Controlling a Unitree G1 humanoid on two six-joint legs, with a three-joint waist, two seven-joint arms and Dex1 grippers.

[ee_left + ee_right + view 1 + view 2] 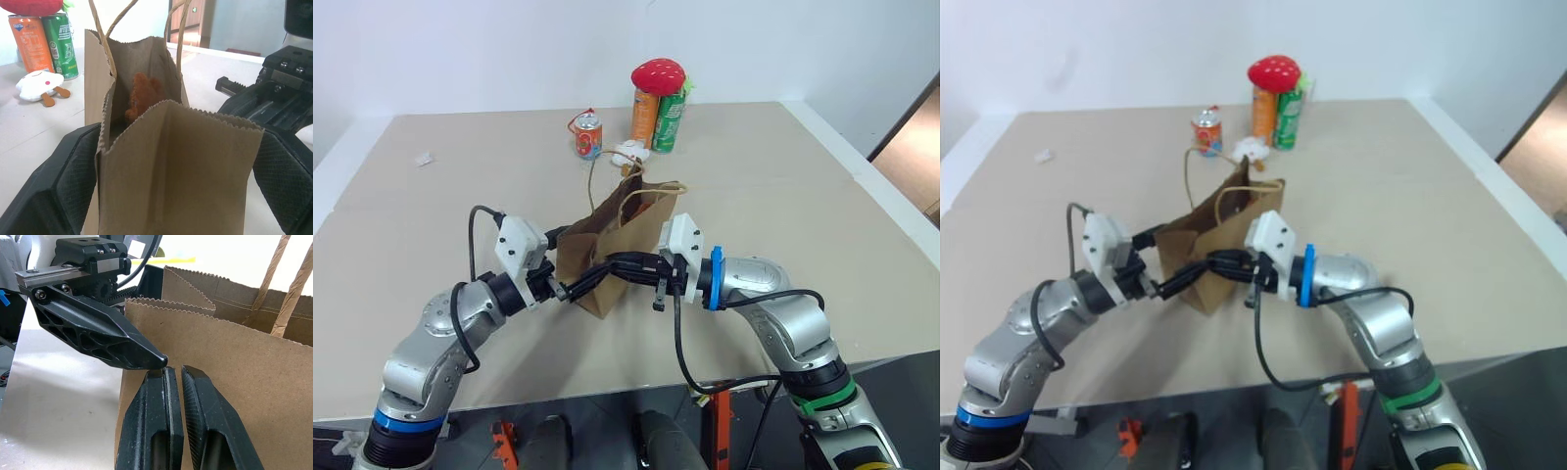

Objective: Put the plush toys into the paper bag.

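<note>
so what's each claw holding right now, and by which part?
Right claw is shut on nothing, its fingertips by the paper bag's side, below the top edge. Left claw straddles the bag's end with fingers spread, not clamped; whether they touch the paper cannot be told.

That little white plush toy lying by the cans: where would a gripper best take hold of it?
Probably around the white plush toy's rounded body, from above. It lies flat on the table in front of the orange can.

Plush toy [143,95] inside paper bag [181,166]
</note>
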